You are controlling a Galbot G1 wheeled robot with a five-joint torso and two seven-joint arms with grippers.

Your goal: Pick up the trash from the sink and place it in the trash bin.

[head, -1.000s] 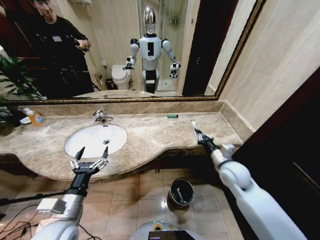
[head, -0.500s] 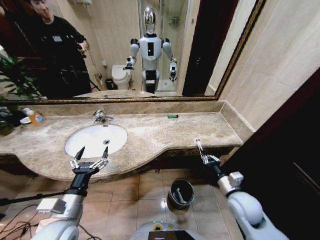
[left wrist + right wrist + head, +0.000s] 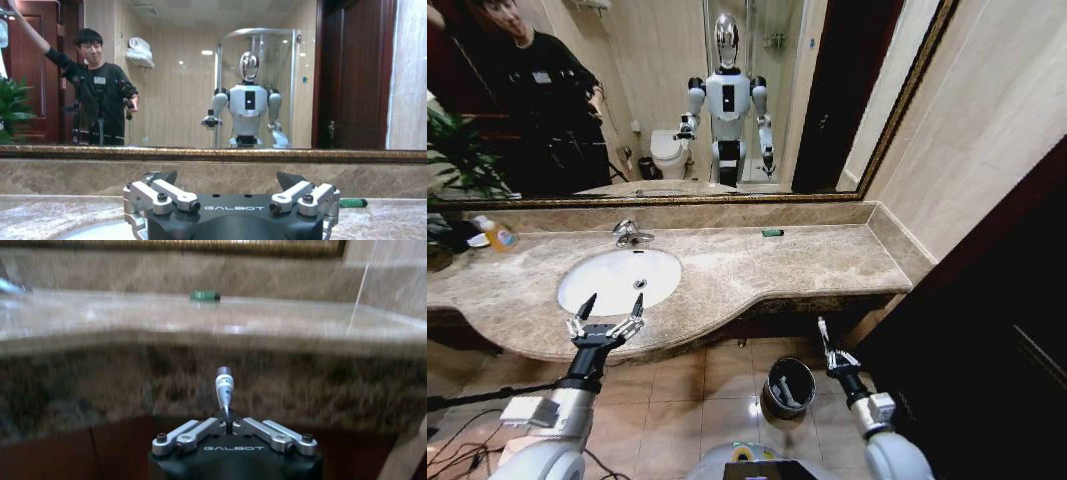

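Orange-liquid bottle (image 3: 497,236) at counter's far left, beside green plant (image 3: 462,155); gilt-framed mirror (image 3: 847,90) above.

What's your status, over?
Right end effector shut on white tube, below counter edge, beside trash bin. Left end effector open, at sink front. Nothing blocking bin.

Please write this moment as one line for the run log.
right tool: shut on tube, below counter edge, beside bin | left tool: open, at sink front rim | green piece: on counter
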